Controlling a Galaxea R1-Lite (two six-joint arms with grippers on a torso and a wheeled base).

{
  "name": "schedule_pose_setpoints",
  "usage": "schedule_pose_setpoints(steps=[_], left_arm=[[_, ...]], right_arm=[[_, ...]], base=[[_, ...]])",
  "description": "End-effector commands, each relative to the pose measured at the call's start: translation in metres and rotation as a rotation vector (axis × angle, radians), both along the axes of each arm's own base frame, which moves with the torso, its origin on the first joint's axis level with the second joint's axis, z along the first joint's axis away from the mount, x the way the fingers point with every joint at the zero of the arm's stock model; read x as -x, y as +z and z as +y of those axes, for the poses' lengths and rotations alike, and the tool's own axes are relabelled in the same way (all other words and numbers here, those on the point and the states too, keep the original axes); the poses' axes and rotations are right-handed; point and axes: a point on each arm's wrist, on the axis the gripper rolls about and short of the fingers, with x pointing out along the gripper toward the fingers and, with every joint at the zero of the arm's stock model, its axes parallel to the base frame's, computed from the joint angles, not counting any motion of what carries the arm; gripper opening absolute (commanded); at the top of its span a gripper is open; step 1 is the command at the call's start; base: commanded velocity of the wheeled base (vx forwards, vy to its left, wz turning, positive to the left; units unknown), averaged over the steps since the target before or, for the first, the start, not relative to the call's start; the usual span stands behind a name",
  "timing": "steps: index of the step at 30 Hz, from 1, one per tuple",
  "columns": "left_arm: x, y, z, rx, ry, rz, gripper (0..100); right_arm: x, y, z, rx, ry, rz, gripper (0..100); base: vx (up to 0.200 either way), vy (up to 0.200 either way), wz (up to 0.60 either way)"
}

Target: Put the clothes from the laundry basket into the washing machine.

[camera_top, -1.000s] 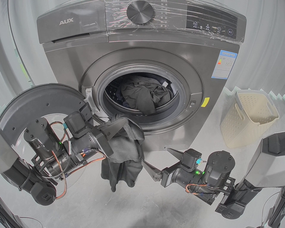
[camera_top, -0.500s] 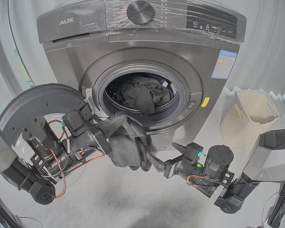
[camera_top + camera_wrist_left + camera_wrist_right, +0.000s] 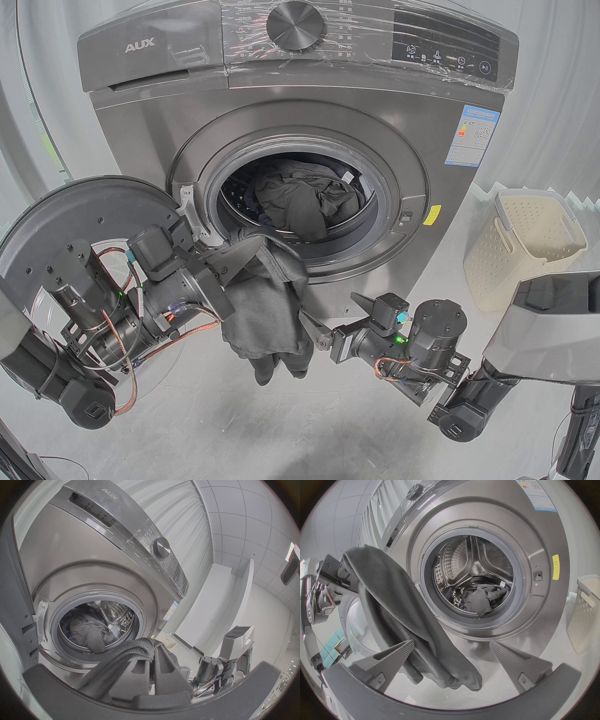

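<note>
The washing machine (image 3: 300, 112) stands with its round door (image 3: 81, 212) swung open to the left. Dark clothes (image 3: 300, 200) lie in the drum (image 3: 475, 573). My left gripper (image 3: 240, 259) is shut on a dark grey garment (image 3: 269, 306), just below and left of the drum's opening. The garment hangs down from it toward the floor. My right gripper (image 3: 334, 315) is open, low in front of the machine, with one finger (image 3: 393, 658) against the garment's hanging lower part (image 3: 431, 655). In the left wrist view the fabric (image 3: 125, 658) drapes over my shut left gripper (image 3: 151, 666).
A cream perforated laundry basket (image 3: 531, 244) stands on the floor to the right of the machine, with nothing visible inside it. The open door takes up the space on the left. Bare grey floor (image 3: 281, 431) lies in front.
My right gripper has moved left and slightly down to the garment's lower part. The left gripper has risen slightly with the garment, whose hanging end bunched up and dropped again.
</note>
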Motion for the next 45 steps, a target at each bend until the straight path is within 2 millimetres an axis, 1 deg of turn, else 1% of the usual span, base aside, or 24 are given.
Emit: schedule_pose_setpoints(steps=[1, 6, 9, 16, 20, 33, 37, 38, 40, 45], left_arm=[[0.000, 0.001, 0.000, 0.002, -0.001, -0.003, 0], [0.000, 0.001, 0.000, 0.002, 0.000, -0.003, 0], [0.000, 0.001, 0.000, 0.002, 0.000, -0.002, 0], [-0.002, 0.000, 0.002, 0.001, 0.010, -0.001, 0], [-0.004, 0.001, 0.003, 0.002, 0.017, -0.003, 0], [-0.007, 0.000, 0.006, 0.000, 0.030, 0.001, 0], [-0.007, -0.001, 0.006, -0.001, 0.031, 0.000, 0], [-0.007, -0.001, 0.006, 0.000, 0.033, 0.000, 0], [-0.006, 0.000, 0.006, 0.000, 0.030, -0.002, 0], [-0.007, 0.000, 0.006, 0.001, 0.032, -0.005, 0]], right_arm=[[-0.006, -0.014, 0.008, 0.016, 0.006, 0.013, 100], [-0.010, -0.019, 0.018, 0.012, 0.019, 0.004, 100], [-0.008, -0.019, 0.024, 0.004, 0.032, -0.002, 100], [0.013, -0.015, 0.040, -0.007, 0.106, -0.002, 100], [0.018, -0.015, 0.045, -0.011, 0.126, -0.003, 100], [0.023, -0.016, 0.047, -0.011, 0.137, 0.007, 100], [0.024, -0.014, 0.048, -0.017, 0.141, 0.003, 100], [0.026, -0.007, 0.046, -0.029, 0.142, -0.006, 100], [0.026, -0.004, 0.045, -0.035, 0.140, -0.011, 100], [0.025, -0.004, 0.045, -0.032, 0.138, -0.013, 100]], base=[[0.000, 0.000, 0.00], [0.000, 0.000, 0.00], [0.000, 0.000, 0.00], [0.000, 0.000, 0.00], [0.000, 0.000, 0.00], [0.000, 0.000, 0.00], [0.000, 0.000, 0.00], [0.000, 0.000, 0.00], [0.000, 0.000, 0.00], [0.000, 0.000, 0.00]])
